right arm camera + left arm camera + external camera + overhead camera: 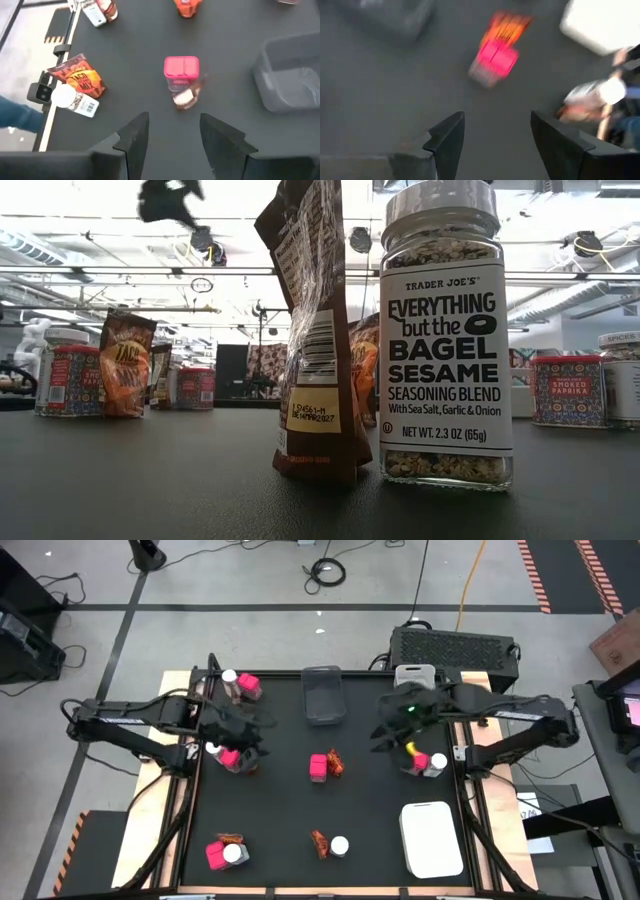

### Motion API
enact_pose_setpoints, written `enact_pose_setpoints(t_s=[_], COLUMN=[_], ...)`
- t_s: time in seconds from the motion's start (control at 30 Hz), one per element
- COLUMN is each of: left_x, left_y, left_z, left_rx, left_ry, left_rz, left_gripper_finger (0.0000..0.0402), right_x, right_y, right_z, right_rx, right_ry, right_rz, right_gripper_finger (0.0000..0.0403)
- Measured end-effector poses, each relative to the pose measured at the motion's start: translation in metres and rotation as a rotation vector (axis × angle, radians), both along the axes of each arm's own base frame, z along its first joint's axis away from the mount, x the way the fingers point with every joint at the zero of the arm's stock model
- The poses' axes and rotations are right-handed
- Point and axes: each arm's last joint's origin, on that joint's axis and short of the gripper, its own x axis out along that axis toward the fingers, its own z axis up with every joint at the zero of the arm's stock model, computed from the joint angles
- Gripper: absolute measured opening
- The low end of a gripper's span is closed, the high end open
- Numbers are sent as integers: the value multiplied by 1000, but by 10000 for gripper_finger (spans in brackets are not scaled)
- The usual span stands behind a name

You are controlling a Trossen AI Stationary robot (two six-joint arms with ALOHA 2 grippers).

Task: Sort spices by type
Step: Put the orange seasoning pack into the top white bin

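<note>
Two dark arms reach inward over the black worktop (280, 790) from opposite sides. The left arm comes from the left edge, with its elbow bent, and the left pincer (243, 730) hangs above the left part of the worktop, its fingers apart with nothing between them, as the left wrist view shows (490, 145). The right arm comes from the right edge and the right pincer (392, 725) hangs near the grey tray (323, 700); its fingers are also apart and empty (170, 137). Between the two pincers, in the middle of the worktop, stands a pink pack (318, 767) with an orange-red sachet (336, 762) touching it. Other spices lie in small groups near the left edge, the right edge and the front. A white bin (432, 838) rests at the front right.
</note>
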Motion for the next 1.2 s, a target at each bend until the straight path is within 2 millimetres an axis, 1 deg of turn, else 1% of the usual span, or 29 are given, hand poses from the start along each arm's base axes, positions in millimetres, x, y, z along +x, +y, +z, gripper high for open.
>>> enact_pose_setpoints(t_s=[0.1,0.23,0.3,0.47,0.57,0.73,0.9,1.1,1.2], left_x=[-11,-21,-26,-28,-26,-27,-25,-25,-23], left_y=[-9,-14,-16,-22,-23,-23,-25,-25,-25], left_z=[-7,-10,-13,-34,-49,-71,-89,-111,-119], left_rx=[14,106,115,94,78,43,-10,-8,3], left_ry=[116,174,209,275,285,338,331,347,323], left_rz=[62,205,264,329,332,363,372,363,351], left_gripper_finger=[231,231,231,231,231,231,231,231,231], right_x=[21,46,56,77,85,88,87,87,86], right_y=[5,4,4,3,3,0,-12,-24,-30], right_z=[-12,-27,-33,-44,-42,-27,-21,-20,-20], right_rx=[-27,-101,-140,-197,-215,-268,-289,-314,-319], right_ry=[1,-14,-37,-85,-95,-160,-168,-174,-174], right_rz=[52,101,135,197,218,242,219,203,190], right_gripper_finger=[171,171,171,171,171,171,171,171,171])
